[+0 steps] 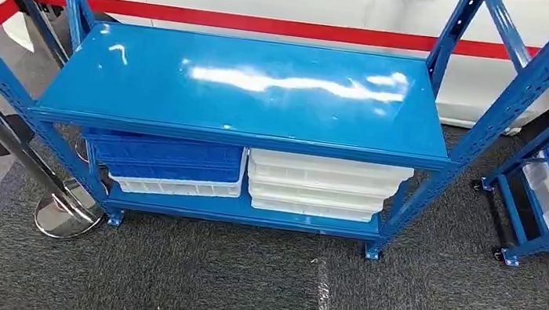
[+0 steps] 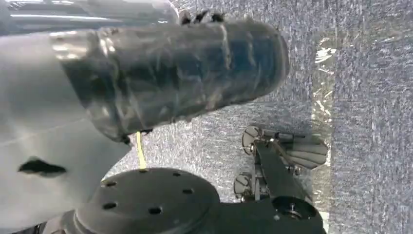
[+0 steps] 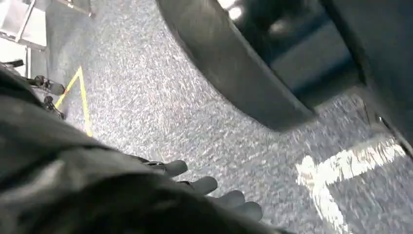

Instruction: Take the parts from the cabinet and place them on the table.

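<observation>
While I face the blue rack (image 1: 247, 92), its top shelf lies bare and the bins sit on the bottom shelf: blue bins (image 1: 164, 156) toward the left end, white bins (image 1: 324, 185) toward the right. My arms hang beside me over the carpet. My right hand (image 3: 214, 192) holds nothing, fingers loosely extended; my left hand (image 2: 185, 73) is bare, its fingers open. Judged best: crouch squarely, then reach low beneath the top shelf.

The shelf rack (image 1: 244, 88) is blue painted metal, its top board glossy with bright reflections. Beneath sit blue bins (image 1: 164, 156) and white bins (image 1: 323, 185) of smooth plastic. The floor (image 1: 239, 285) is rough, matt grey carpet. A chromed post base (image 1: 67, 212) shines.
</observation>
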`<state>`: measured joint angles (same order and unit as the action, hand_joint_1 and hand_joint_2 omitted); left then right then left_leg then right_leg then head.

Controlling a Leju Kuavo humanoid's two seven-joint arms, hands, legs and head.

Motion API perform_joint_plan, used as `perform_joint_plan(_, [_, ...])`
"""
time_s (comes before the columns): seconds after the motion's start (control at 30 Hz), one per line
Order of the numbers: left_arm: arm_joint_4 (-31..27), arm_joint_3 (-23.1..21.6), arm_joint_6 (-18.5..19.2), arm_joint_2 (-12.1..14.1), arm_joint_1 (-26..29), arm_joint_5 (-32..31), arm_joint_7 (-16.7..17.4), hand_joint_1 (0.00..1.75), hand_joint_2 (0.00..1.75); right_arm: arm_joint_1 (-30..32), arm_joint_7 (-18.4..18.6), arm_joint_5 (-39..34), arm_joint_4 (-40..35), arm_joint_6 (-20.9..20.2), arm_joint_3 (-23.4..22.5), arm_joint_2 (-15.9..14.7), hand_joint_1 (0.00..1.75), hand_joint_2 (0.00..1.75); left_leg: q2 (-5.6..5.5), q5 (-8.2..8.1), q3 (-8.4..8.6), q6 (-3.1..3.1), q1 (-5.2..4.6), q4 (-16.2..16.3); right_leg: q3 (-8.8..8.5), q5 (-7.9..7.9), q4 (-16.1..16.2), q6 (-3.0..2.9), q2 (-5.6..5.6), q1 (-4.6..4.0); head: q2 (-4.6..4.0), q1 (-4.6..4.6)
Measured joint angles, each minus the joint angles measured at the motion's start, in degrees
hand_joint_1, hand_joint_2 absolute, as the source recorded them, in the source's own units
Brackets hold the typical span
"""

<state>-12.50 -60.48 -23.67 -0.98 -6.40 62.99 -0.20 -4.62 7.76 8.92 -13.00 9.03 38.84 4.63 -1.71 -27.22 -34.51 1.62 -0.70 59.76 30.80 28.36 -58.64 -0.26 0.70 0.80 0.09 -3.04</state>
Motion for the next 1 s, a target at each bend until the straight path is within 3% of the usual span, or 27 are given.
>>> perform_joint_plan(0.03, [0.0, 0.0, 0.0, 0.0, 0.0, 0.0, 0.0, 0.00, 0.00, 0.0, 0.0, 0.0, 0.0, -0.1, 0.0, -0.1, 0.00, 0.00, 0.56, -1.11, -0.39, -0.48, -0.02, 1.7, -0.33, -0.06, 0.3, -0.27, -0.13, 0.02, 0.00, -0.24])
perform_joint_plan(0.13, [0.0, 0.0, 0.3, 0.0, 0.1, -0.1, 0.1, 0.00, 0.00, 0.0, -0.4, 0.0, 0.0, -0.3, 0.1, 0.0, 0.00, 0.00, 0.98, -6.51, -6.21, -1.34, 0.65, 13.5, -0.52, 0.07, 0.2, -0.72, -0.70, -0.02, 0.00, -0.55])
perform_joint_plan(0.17, [0.0, 0.0, 0.4, 0.0, 0.0, -0.1, 0.1, 0.00, 0.00, 0.0, -0.4, 0.0, 0.0, -0.3, 0.2, -0.1, 0.00, 0.00, 1.07, -7.18, -8.04, -1.53, 0.78, 16.7, -0.52, 0.18, 0.1, -0.79, -0.82, -0.02, 0.00, -0.55])
perform_joint_plan(0.2, [0.0, 0.0, 0.5, 0.0, 0.1, -0.1, 0.1, 0.00, 0.00, -0.1, -0.5, 0.0, 0.0, -0.3, 0.2, -0.1, 0.00, 0.00, 1.19, -6.28, -8.20, -1.57, 0.86, 16.6, -0.55, 0.27, 0.0, -0.83, -0.83, -0.02, 0.00, -0.53])
perform_joint_plan(0.23, [0.0, 0.0, 0.5, 0.0, 0.1, -0.1, 0.2, 0.00, 0.00, -0.1, -0.5, 0.0, 0.0, -0.3, 0.3, -0.1, 0.00, 0.00, 1.24, -4.89, -7.52, -1.59, 0.90, 15.1, -0.60, 0.35, -0.1, -0.83, -0.82, -0.02, 0.00, -0.52])
perform_joint_plan(0.27, [0.0, 0.0, 0.5, 0.0, 0.0, -0.2, 0.2, 0.00, 0.00, -0.1, -0.7, -0.1, 0.0, -0.4, 0.5, -0.1, 0.00, 0.00, 1.29, -1.36, -4.71, -1.49, 0.91, 9.4, -0.77, 0.54, -0.2, -0.77, -0.75, -0.01, 0.00, -0.55])
perform_joint_plan(0.3, [0.0, 0.0, 0.5, 0.0, 0.0, -0.2, 0.2, 0.00, 0.00, -0.1, -0.9, -0.2, 0.0, -0.4, 0.6, 0.0, 0.00, 0.00, 1.30, 1.19, -1.97, -1.28, 0.90, 4.0, -0.97, 0.71, -0.3, -0.69, -0.69, -0.01, 0.00, -0.57])
perform_joint_plan(0.33, [0.0, 0.0, 0.6, 0.2, -0.1, -0.2, 0.2, 0.00, 0.00, -0.1, -0.9, -0.2, 0.0, -0.4, 0.7, 0.0, 0.00, 0.00, 1.31, 1.14, -0.16, -0.99, 0.87, 0.2, -1.18, 0.87, -0.4, -0.46, -0.67, 0.04, 0.00, -0.57])
perform_joint_plan(0.37, [0.0, 0.0, 0.7, 0.2, -0.2, -0.2, 0.3, 0.00, 0.00, -0.2, -1.0, -0.2, 0.0, -0.4, 0.8, 0.0, 0.00, 0.00, 1.27, 0.54, 0.45, -0.86, 0.67, 0.0, -0.98, 0.91, -0.3, -0.22, -0.72, -0.25, 0.00, -0.44])
perform_joint_plan(0.47, [0.0, 0.0, 0.7, 0.2, -0.3, -0.6, 0.5, 0.00, 0.00, -0.3, -1.3, -0.4, 0.0, -0.4, 1.0, 0.0, 0.00, 0.00, 1.06, 1.10, 0.05, -0.28, 0.28, -0.2, -0.86, 0.62, 0.0, 0.68, -0.79, -0.13, 0.00, -0.52])
perform_joint_plan(0.53, [0.0, 0.0, 0.7, 0.2, -0.3, -0.6, 0.6, 0.00, 0.00, -0.3, -1.4, -0.6, 0.0, -0.4, 1.0, 0.0, 0.00, 0.00, 1.21, 1.87, 0.19, 0.71, 0.84, -1.3, -0.86, 1.20, -0.4, 1.33, -0.67, -0.26, 0.00, -0.39])
perform_joint_plan(0.57, [0.0, 0.0, 0.7, 0.2, -0.3, -0.6, 0.7, 0.00, 0.00, -0.3, -1.4, -0.7, 0.0, -0.4, 1.0, 0.0, 0.00, 0.00, 1.24, 2.08, 0.14, 0.98, 0.79, -1.5, -0.45, 2.64, -1.7, 1.50, -0.73, -0.16, 0.00, -0.39])
perform_joint_plan(0.6, [0.0, 0.0, 0.7, 0.3, -0.4, -0.7, 0.8, 0.00, 0.00, -0.3, -1.5, -0.7, 0.0, -0.4, 1.0, 0.0, 0.00, 0.00, 1.28, 2.30, -0.06, 1.34, 0.78, -1.6, 0.87, 5.26, -4.9, 1.61, -0.72, -0.20, 0.00, -0.33])
perform_joint_plan(0.67, [0.0, 0.0, 0.8, 0.3, -0.4, -0.7, 1.0, 0.00, 0.00, -0.3, -1.5, -0.7, 0.0, -0.4, 1.2, 0.0, 0.00, 0.00, 1.39, 2.75, -0.83, 1.72, 0.53, -1.4, 4.74, 10.47, -14.6, 1.88, -0.72, -0.19, 0.00, -0.37])
perform_joint_plan(0.7, [0.0, 0.0, 0.9, 0.4, -0.4, -0.7, 1.0, 0.00, 0.00, -0.3, -1.5, -0.8, 0.0, -0.4, 1.3, 0.0, 0.00, 0.00, 1.40, 3.01, -1.24, 1.74, 0.46, -1.2, 5.48, 10.99, -17.0, 1.91, -0.72, -0.19, 0.00, -0.39])
perform_joint_plan(0.73, [0.0, 0.0, 1.0, 0.4, -0.4, -0.7, 1.0, 0.00, 0.00, -0.3, -1.5, -0.8, 0.0, -0.3, 1.4, 0.0, 0.00, 0.00, 1.40, 3.25, -1.69, 1.69, 0.43, -1.1, 4.92, 10.15, -16.6, 1.87, -0.72, -0.19, 0.00, -0.37])
perform_joint_plan(0.77, [0.0, 0.0, 1.1, 0.4, -0.4, -0.7, 1.0, 0.00, 0.00, -0.3, -1.5, -0.8, 0.0, -0.3, 1.4, 0.0, 0.00, 0.00, 1.36, 3.50, -2.12, 1.66, 0.40, -0.9, 3.21, 8.35, -13.9, 1.77, -0.72, -0.19, 0.00, -0.39])
perform_joint_plan(0.83, [0.0, 0.0, 1.3, 0.4, -0.4, -0.7, 0.9, 0.00, 0.00, -0.5, -1.5, -0.9, 0.0, -0.3, 1.4, 0.0, 0.00, 0.00, 1.23, 4.17, -2.85, 1.37, 0.39, -0.7, -3.23, 3.98, -2.9, 1.23, -0.71, -0.24, 0.00, -0.37])
perform_joint_plan(0.87, [0.0, 0.0, 1.3, 0.4, -0.4, -0.7, 0.9, 0.00, 0.00, -0.7, -1.5, -0.9, 0.0, -0.3, 1.5, 0.0, 0.00, 0.00, 1.26, 4.51, -3.02, 1.06, 0.35, -0.6, -4.98, 4.29, 1.2, 0.93, -0.64, -0.36, 0.00, -0.39])
perform_joint_plan(0.9, [0.0, 0.0, 1.3, 0.4, -0.4, -0.7, 0.9, 0.00, 0.00, -0.7, -1.5, -0.9, 0.0, -0.3, 1.5, 0.0, 0.00, 0.00, 1.25, 4.87, -2.98, 0.63, 0.24, -0.8, -4.97, 2.91, 0.5, 0.89, -0.57, -0.84, 0.00, -0.52])
perform_joint_plan(1.0, [0.0, 0.0, 1.3, 0.4, -0.5, -0.7, 0.7, 0.00, 0.00, -0.8, -1.5, -0.9, 0.0, -0.3, 1.5, 0.0, 0.00, 0.00, 1.24, 6.34, -2.95, -0.39, 0.48, -1.4, -3.72, 2.16, 0.8, -0.02, -0.52, -1.16, 0.00, -0.72])
